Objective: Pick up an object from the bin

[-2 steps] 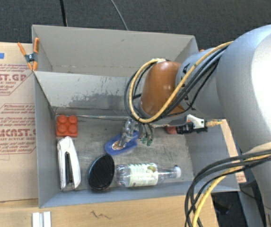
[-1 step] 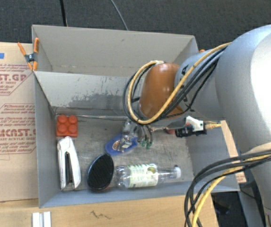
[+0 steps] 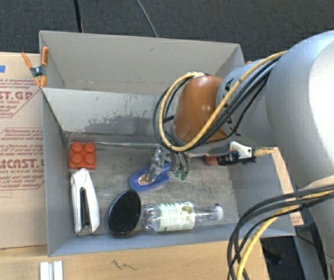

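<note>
The gripper (image 3: 165, 163) hangs low in the middle of the grey metal bin (image 3: 105, 107), just over a small flat blue plastic thing (image 3: 142, 181). I cannot tell if the gripper is open or closed, or if it holds the blue thing. By the bin's left wall sits an orange block with round bumps (image 3: 82, 154). Along the front edge lie a white stapler (image 3: 84, 202), a black oval brush (image 3: 123, 212) and a clear plastic bottle (image 3: 178, 216) on its side.
</note>
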`<state>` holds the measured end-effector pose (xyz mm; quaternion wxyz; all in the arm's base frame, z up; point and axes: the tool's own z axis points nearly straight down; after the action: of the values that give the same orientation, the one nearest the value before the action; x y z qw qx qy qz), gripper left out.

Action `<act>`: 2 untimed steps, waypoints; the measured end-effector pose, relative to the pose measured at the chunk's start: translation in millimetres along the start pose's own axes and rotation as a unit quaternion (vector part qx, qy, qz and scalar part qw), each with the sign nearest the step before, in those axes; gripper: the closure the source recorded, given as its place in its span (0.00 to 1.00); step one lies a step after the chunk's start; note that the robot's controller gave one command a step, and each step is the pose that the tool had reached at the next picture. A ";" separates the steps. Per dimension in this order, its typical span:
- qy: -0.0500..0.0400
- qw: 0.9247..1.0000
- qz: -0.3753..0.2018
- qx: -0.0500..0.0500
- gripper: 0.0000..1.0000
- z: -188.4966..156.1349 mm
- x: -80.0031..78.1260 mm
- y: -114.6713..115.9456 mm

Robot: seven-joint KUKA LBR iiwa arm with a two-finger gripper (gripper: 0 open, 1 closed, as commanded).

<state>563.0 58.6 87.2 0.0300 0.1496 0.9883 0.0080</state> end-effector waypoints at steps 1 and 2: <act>0.014 1.000 -0.002 0.002 0.00 2.2 6.9 1.3; 0.014 1.000 -0.002 0.002 0.00 2.2 6.9 1.3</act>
<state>556.9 61.9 84.7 0.0160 0.1479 0.9888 0.0080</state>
